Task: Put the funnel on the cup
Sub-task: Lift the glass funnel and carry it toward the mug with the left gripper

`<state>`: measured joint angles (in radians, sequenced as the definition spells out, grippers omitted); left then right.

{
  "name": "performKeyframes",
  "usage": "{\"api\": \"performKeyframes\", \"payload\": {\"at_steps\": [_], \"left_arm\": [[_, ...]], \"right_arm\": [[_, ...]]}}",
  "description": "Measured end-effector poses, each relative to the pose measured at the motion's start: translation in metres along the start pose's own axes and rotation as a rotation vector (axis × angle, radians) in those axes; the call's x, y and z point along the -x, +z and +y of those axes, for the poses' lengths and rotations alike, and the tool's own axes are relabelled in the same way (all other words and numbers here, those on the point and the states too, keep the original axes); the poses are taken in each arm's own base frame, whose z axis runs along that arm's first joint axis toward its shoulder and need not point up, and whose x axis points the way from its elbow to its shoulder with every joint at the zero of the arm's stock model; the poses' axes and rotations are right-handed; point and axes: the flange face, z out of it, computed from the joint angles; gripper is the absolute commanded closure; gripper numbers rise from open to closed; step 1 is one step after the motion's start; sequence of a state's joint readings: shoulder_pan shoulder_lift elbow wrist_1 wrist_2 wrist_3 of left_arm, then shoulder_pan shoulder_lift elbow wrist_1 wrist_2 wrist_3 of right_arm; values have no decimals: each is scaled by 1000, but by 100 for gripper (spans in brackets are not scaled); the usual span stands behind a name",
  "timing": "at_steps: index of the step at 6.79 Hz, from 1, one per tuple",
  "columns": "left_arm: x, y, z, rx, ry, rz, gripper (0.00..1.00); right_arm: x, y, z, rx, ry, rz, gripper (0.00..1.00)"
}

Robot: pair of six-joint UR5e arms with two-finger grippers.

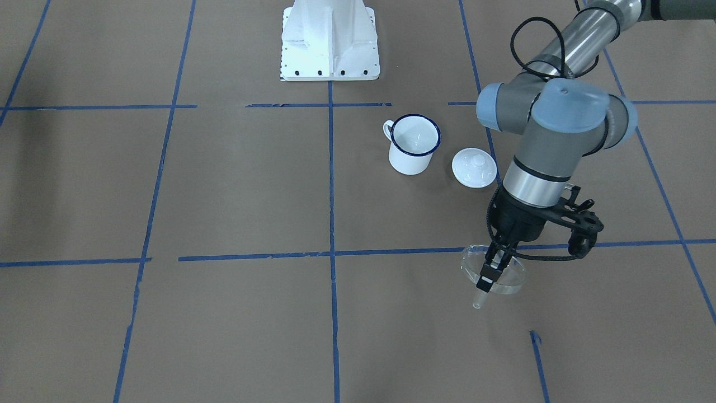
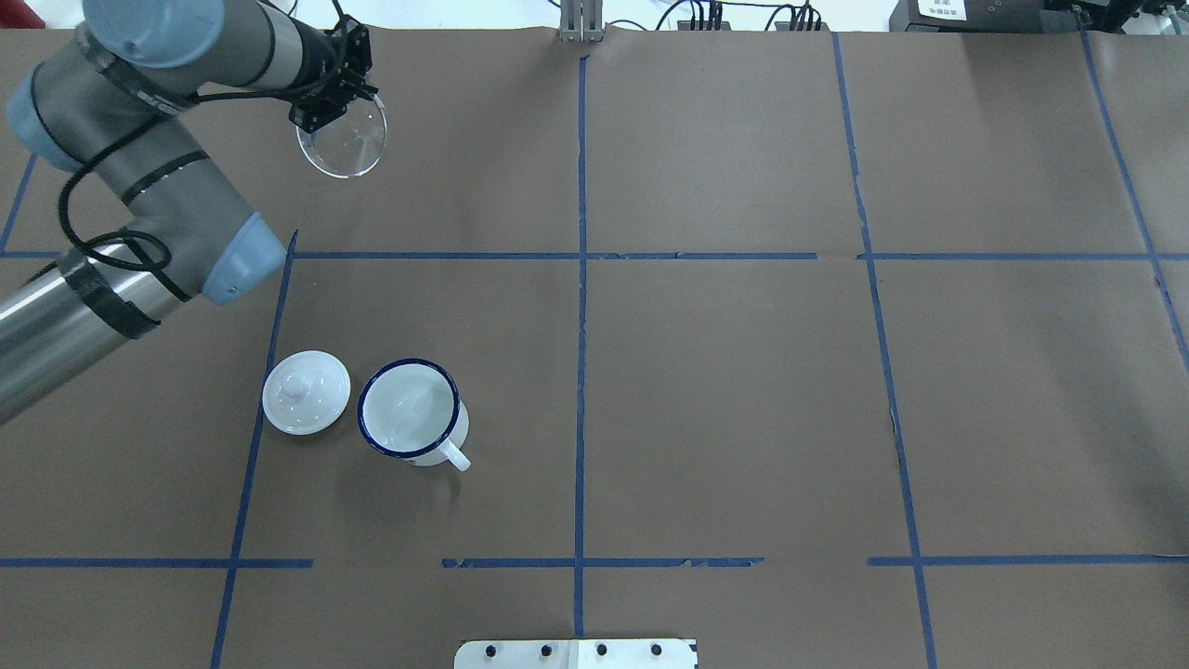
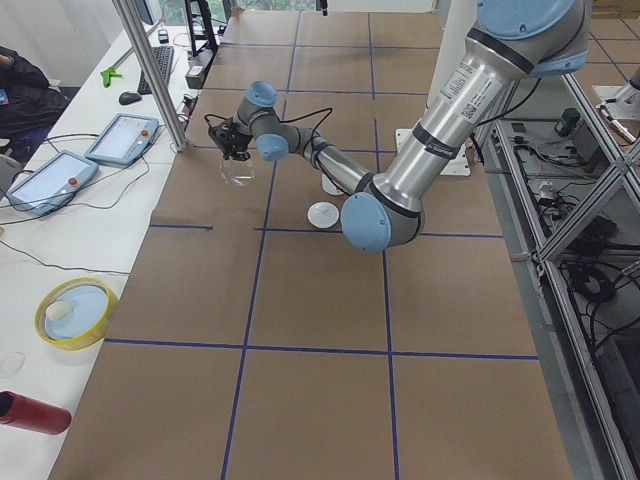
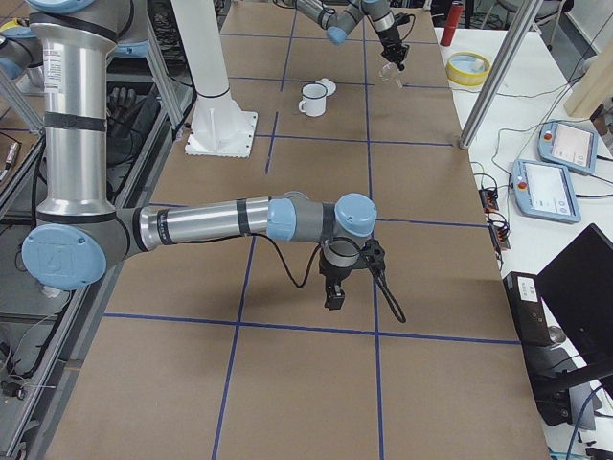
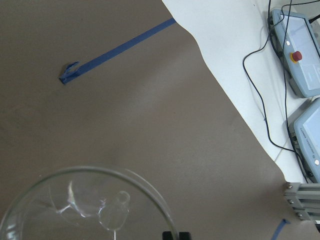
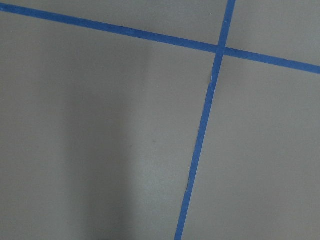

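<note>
The clear funnel (image 1: 512, 275) hangs above the brown table, mouth tilted, stem (image 1: 478, 301) pointing down and outward. My left gripper (image 1: 488, 280) is shut on its rim. The overhead view shows the funnel (image 2: 348, 144) at the far left of the table, under the left gripper (image 2: 320, 111). The left wrist view shows it from inside (image 5: 85, 205). The cup (image 1: 414, 144), a white enamel mug with a dark blue rim, stands upright and empty (image 2: 411, 411), well apart from the funnel. My right gripper (image 4: 333, 292) shows only in the exterior right view, low over bare table; I cannot tell if it is open.
A round white knobbed lid (image 2: 306, 391) lies right beside the cup, between it and the left arm. The white robot base (image 1: 330, 42) stands behind the cup. The table's far edge and two teach pendants (image 5: 300, 55) lie just beyond the funnel.
</note>
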<state>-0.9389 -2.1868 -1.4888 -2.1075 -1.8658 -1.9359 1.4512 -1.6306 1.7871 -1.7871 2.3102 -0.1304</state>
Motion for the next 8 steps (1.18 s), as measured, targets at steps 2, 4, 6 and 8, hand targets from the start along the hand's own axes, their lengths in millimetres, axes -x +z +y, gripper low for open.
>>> {"api": "performKeyframes", "payload": {"at_steps": [2, 4, 6, 8], "left_arm": [[-8, -70, -2, 47, 82, -82, 100], [-8, -120, 19, 69, 161, -198, 100], [4, -142, 72, 152, 265, -322, 100], [23, -134, 147, 247, 360, -429, 100]], "right_arm": [[0, 0, 0, 0, 0, 0, 0], [0, 0, 0, 0, 0, 0, 0], [0, 0, 0, 0, 0, 0, 0], [0, 0, 0, 0, 0, 0, 0]]}}
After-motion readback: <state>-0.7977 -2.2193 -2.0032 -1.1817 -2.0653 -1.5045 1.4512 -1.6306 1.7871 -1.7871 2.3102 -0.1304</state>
